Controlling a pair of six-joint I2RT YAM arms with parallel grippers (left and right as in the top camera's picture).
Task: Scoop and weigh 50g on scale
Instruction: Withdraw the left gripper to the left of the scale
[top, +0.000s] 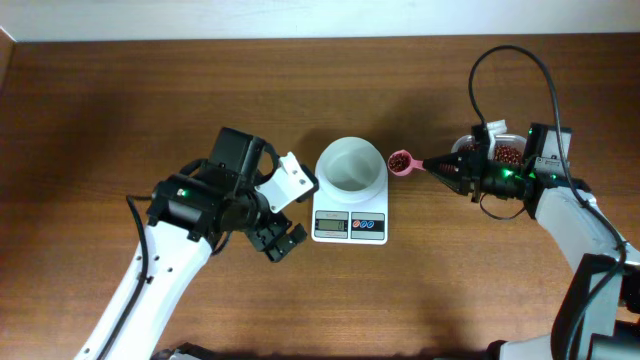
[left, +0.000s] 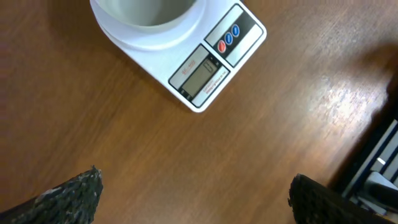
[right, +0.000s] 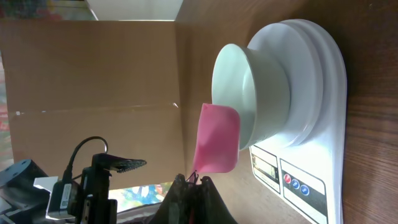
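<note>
Stage judged early: the bowl (top: 350, 165) on the scale (top: 349, 226) is seen empty. A spoon (top: 400, 161) of beans (top: 399, 160) is held at the bowl's 3 o'clock, its handle clamped in the right hand (top: 428, 163). The left hand (top: 280, 240) is spread apart and empty at the scale's 8 o'clock. Tipping and weighing remain. The surface (top: 100, 100) is brown wood, with a pale wall (top: 300, 15) at 12 o'clock.
</note>
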